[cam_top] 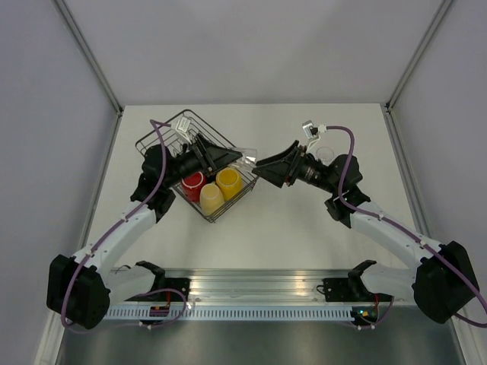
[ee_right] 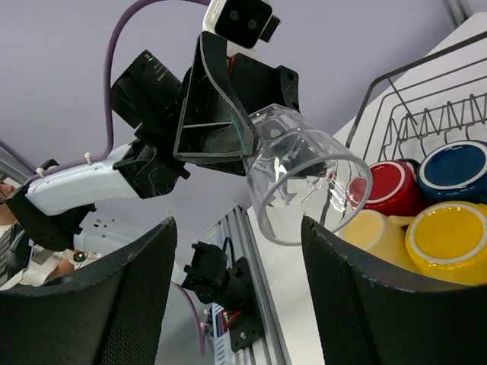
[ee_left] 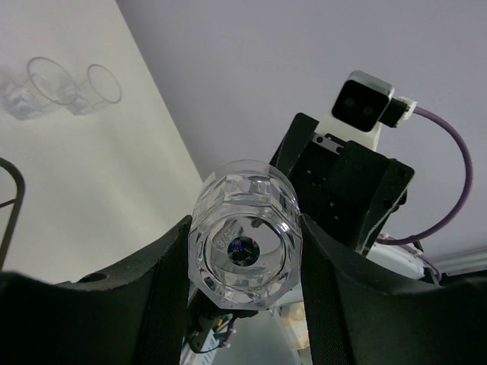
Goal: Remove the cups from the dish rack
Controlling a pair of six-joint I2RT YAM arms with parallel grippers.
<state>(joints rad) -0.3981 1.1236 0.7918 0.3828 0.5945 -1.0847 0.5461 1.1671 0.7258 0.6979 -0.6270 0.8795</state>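
Holding tumbler point(ee_right: 304, 182) aloft beside rack point(cam_top: 152, 137).
Clamping tumbler in left hand point(ee_left: 245, 262); holding right hand point(ee_right: 236, 289) apart, near its mouth.

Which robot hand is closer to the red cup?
Left. The left gripper, holding a clear glass, reaches across the dish rack beside the red mug; the right gripper hovers past the rack's side.

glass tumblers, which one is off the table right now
The tumbler clamped in the left gripper, held in the air between the two arms. The other two tumblers sit on the table.
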